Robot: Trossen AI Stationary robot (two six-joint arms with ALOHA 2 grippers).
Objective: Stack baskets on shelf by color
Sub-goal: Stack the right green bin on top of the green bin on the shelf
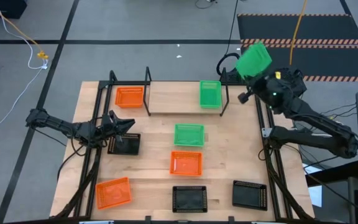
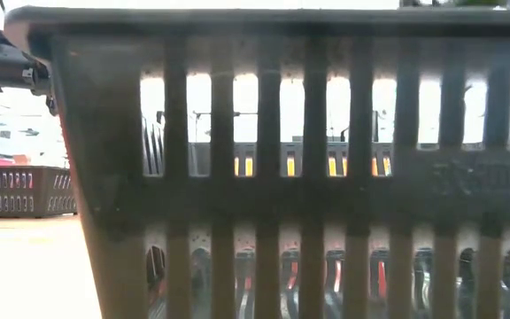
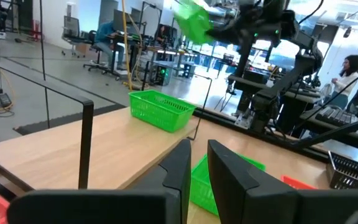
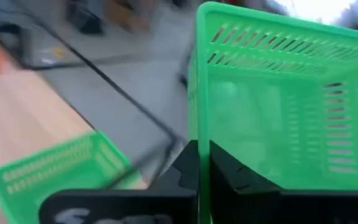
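Worktop [image 1: 160, 127]: light wood, carrying everything listed below.

Shelf [image 1: 173, 96]: narrow wood board along the far edge, framed by black tube uprights. It bears one green basket [image 1: 210, 94] at its right end; the rest is bare.

Baskets on the worktop: an orange one just left of the shelf, a green one [image 1: 188, 134] at centre, an orange one [image 1: 186, 162] just in front of it, an orange one [image 1: 113, 192] at the near left corner, a black one [image 1: 189, 198] at the near edge centre, a black one [image 1: 250, 193] to its right, and a black one [image 1: 124, 143] at the left side.

Held basket [image 1: 253, 60]: green, tilted, raised in the air just beyond the shelf's right end.

My right end effector [image 4: 199, 168]: fingers pinched tight on the rim wall of that raised green basket.

My left end effector [image 1: 120, 127]: at the left side, over the black basket there; its fingers stand nearly together with a narrow gap, gripping nothing.
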